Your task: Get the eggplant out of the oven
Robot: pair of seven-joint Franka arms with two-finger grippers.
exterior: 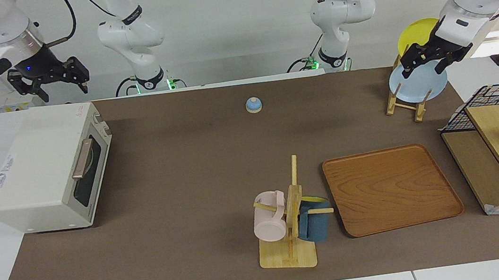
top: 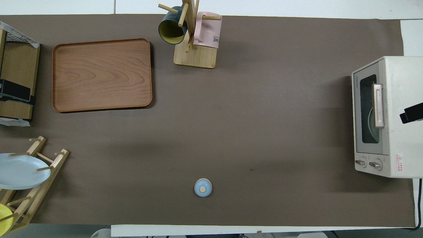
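Mug rack [exterior: 289,230] sits nearest the camera, pink mug [top: 207,30] reading "ME". Oven [exterior: 51,169] at the right arm's end, 9 o'clock of the mat in the facing view, door shut; eggplant not visible, presumably inside. Right gripper [exterior: 63,85] hangs over the oven's top, fingers spread, empty. Left gripper [exterior: 425,62] waits high beside the plate rack [exterior: 408,96], fingers unclear. Risks: fingers slipping off the handle [exterior: 82,158], or the pull dragging the light oven. Warning sticker [top: 399,159] unreadable.

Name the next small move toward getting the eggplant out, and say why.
Probably bring the right gripper down to the oven's tan handle to open it: the door is shut, no eggplant shows outside, and that gripper hangs open above the oven. The left gripper waits high beside the plate rack.
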